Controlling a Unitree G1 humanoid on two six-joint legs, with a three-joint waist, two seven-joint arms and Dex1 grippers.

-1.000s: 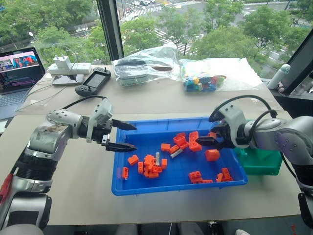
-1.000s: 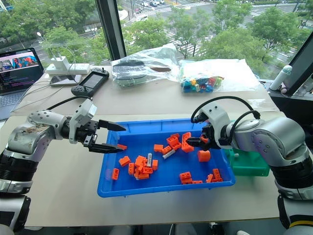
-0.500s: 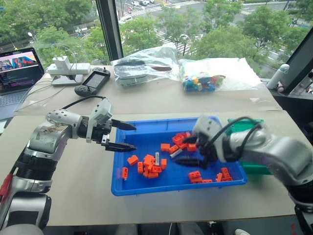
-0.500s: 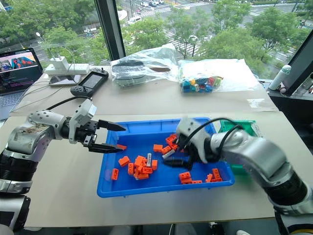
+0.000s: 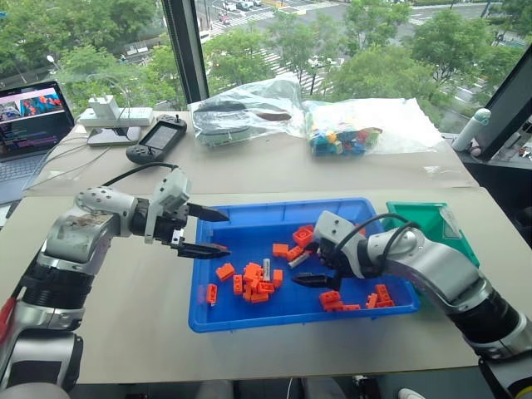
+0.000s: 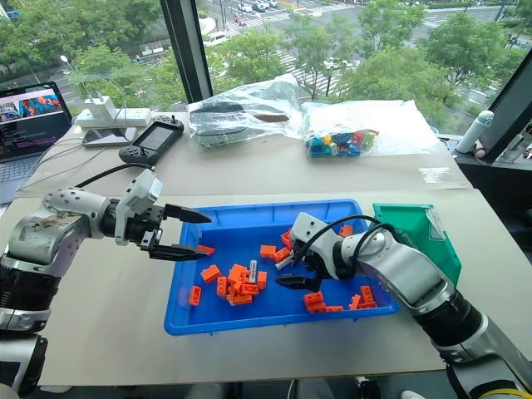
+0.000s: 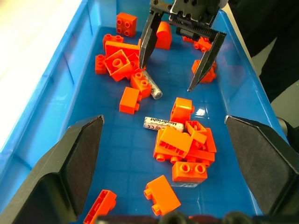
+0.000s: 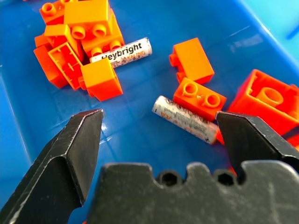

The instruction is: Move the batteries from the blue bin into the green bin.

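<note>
Two batteries lie on the floor of the blue bin [image 5: 249, 316], both slim silver-grey cylinders. The first battery [image 8: 186, 119] carries faint, unreadable print; an orange brick [image 8: 200, 99] rests against its upper side and covers part of its edge. The second battery [image 8: 121, 52] bears the printed word "Heybright"; one end is tucked under a cluster of orange bricks [image 8: 84, 37], so its full length cannot be seen. In the head views both batteries appear as small pale slivers among the bricks, and their ends are hard to make out.

The right pincer [image 5: 309, 278] is inside the blue bin with its jaws spread wide and holding nothing. In the right wrist view the first battery lies between the two fingers [image 8: 74, 149], nearer the far finger, and apart from both. The second battery lies beyond the fingertips, near the brick cluster.

The left pincer [image 5: 209, 232] hovers over the left end of the blue bin, jaws also wide and empty, well apart from both batteries.

The green bin [image 5: 428, 229] stands just beside the right end of the blue bin on the worktop [image 5: 125, 324]; the right arm hides part of it.
</note>
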